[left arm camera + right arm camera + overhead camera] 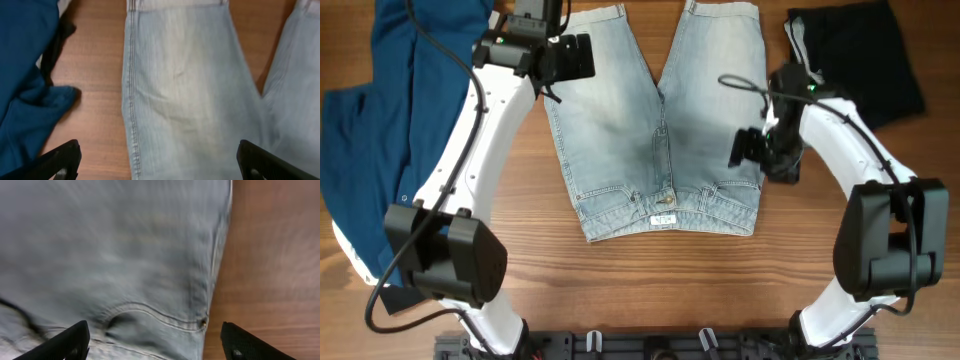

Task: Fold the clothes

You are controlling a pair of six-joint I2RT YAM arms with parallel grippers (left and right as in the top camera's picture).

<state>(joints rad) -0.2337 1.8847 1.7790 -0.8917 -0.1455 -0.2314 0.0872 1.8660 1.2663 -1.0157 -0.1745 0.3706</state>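
A rumpled dark-blue shirt [380,130] lies at the left of the wood-grain counter [650,290]. The left end effector [572,58], spread wide and empty, hangs over one leg of the pale washed-denim shorts [610,140], which lie flat mid-counter. The right end effector [748,148], also spread, hangs over their curved-stitched pocket [150,322], and black shorts [865,60] lie at far right.

1. Left arm [485,110]: white shells, black joint housings, black cable [440,45] looping along it
2. Right arm [840,130]: same colours, small green light [812,88]
3. Fingertips [60,160]: black, wedge-shaped
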